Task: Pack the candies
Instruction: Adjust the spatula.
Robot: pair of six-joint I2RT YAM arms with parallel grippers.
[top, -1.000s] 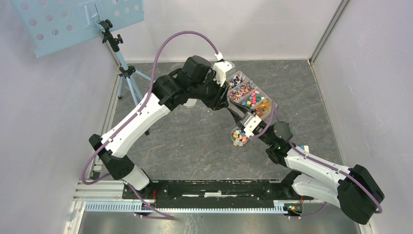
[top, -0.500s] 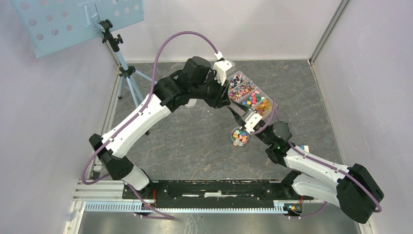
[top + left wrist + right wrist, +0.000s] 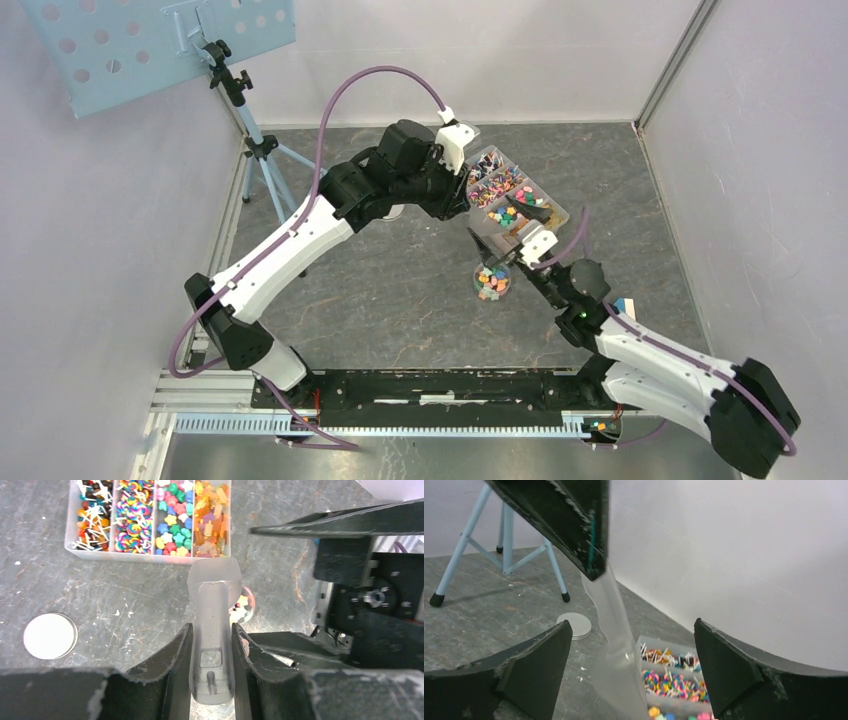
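Note:
The candies (image 3: 172, 515) fill a clear four-compartment box (image 3: 540, 197) at the back of the table. More of them lie in a small clear jar (image 3: 491, 281) in front of it. In the left wrist view the jar (image 3: 244, 606) shows partly behind a translucent scoop (image 3: 212, 595). My left gripper (image 3: 211, 626) is shut on the scoop's handle, the bowl pointing toward the box. My right gripper (image 3: 632, 621) stands wide open, nothing held, with the scoop (image 3: 616, 650) hanging between its fingers without touching them. From above, the right gripper (image 3: 503, 222) hovers between jar and box.
A grey round lid disc (image 3: 50, 635) lies on the dark table left of the box. A blue tripod (image 3: 262, 150) with a perforated board (image 3: 150, 40) stands at the back left. White walls close the sides. The two grippers are very near each other.
My right gripper has opened wide, and its wrist has shifted right and toward the box. The left gripper stays shut on the scoop. The jar has not moved.

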